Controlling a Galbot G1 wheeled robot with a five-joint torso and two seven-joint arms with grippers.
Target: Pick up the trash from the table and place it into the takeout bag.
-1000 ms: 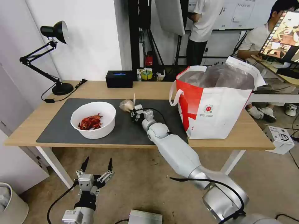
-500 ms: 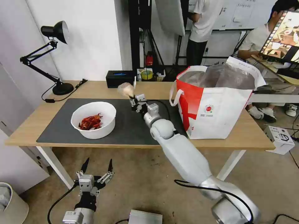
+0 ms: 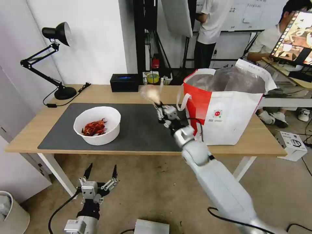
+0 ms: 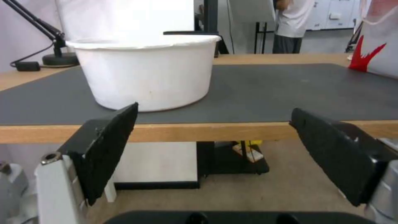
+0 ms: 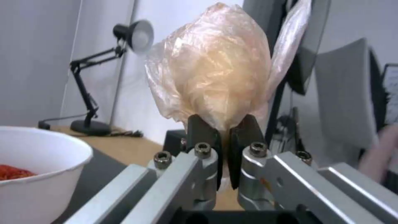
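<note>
The right arm (image 3: 221, 185) is smooth pale grey, with rounded joints and a thin black cable looping beside its wrist. Its gripper (image 5: 222, 137) has black pads on silver links (hex screws at the pivots). The left gripper (image 3: 99, 174) carries pointed black fingers (image 4: 110, 146) on a silver body.

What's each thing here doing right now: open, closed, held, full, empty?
Right gripper: shut on the bagged bun, raised above the mat.
Bagged bun: held in the air, left of the takeout bag.
Takeout bag: upright, mouth open.
White bowl: on the mat, holding red shells.
Left gripper: open, in front of the table edge.
</note>
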